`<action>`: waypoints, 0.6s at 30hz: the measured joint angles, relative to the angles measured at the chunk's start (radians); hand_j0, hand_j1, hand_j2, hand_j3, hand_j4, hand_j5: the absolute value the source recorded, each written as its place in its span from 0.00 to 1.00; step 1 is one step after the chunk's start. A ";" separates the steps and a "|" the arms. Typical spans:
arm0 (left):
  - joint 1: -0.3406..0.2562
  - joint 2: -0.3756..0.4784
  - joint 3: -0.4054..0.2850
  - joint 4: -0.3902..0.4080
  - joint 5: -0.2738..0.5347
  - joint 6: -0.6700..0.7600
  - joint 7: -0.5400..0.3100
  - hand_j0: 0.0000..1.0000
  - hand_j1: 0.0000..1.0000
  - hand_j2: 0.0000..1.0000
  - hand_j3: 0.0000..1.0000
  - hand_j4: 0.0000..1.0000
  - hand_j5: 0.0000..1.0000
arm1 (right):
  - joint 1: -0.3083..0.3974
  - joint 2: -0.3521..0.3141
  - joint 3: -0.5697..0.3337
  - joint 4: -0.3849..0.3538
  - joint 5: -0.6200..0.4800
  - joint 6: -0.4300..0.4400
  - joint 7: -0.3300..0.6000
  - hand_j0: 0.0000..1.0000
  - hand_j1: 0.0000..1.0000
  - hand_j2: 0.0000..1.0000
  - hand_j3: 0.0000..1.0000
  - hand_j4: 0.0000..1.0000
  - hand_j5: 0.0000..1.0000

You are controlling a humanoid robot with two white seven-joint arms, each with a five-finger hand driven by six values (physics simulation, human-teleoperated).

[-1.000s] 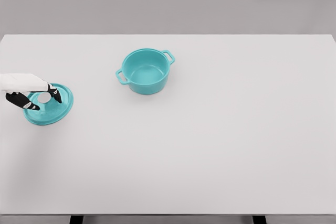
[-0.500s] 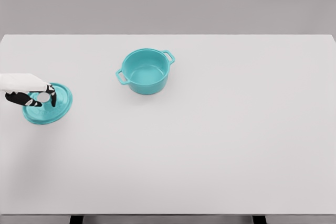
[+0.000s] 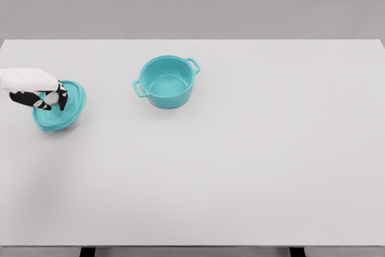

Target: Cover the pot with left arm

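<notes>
A teal lid (image 3: 63, 109) with a pale knob hangs tilted just above the white table (image 3: 240, 161) at the far left. My left hand (image 3: 48, 97) comes in from the left edge and is shut on the lid's knob. A teal pot (image 3: 167, 81) with two side handles stands uncovered at the upper middle of the table, well to the right of the lid. The right arm does not show.
Only the pot and lid are on the table. The table's front edge runs along the bottom of the view, and a grey wall stands behind the far edge.
The left hand closed on the knob and lifted the lid off the table; the lid now sits higher, tilted, and slightly to the right. The pot has not moved.
</notes>
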 measured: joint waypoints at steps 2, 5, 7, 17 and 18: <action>-0.014 -0.010 0.001 -0.001 0.001 0.000 0.000 0.41 0.41 0.41 0.41 0.41 0.41 | 0.000 0.000 0.000 0.000 0.000 0.000 0.000 1.00 1.00 1.00 1.00 1.00 1.00; -0.028 -0.028 0.001 -0.002 0.001 0.000 0.000 0.41 0.41 0.41 0.41 0.41 0.41 | 0.000 0.000 0.000 0.000 0.000 0.000 0.000 1.00 1.00 1.00 1.00 1.00 1.00; -0.041 -0.041 0.001 -0.002 0.002 0.000 0.000 0.41 0.41 0.41 0.41 0.41 0.41 | 0.000 0.000 0.000 0.000 0.000 0.000 0.000 1.00 1.00 1.00 1.00 1.00 1.00; -0.095 -0.086 0.002 -0.016 0.002 0.000 0.000 0.41 0.41 0.41 0.41 0.41 0.41 | 0.000 0.000 0.000 0.000 0.000 0.000 0.000 1.00 1.00 1.00 1.00 1.00 1.00; -0.101 -0.090 0.002 -0.019 0.002 0.000 0.000 0.41 0.41 0.41 0.41 0.41 0.41 | 0.000 0.000 0.000 0.000 0.000 0.000 0.000 1.00 1.00 1.00 1.00 1.00 1.00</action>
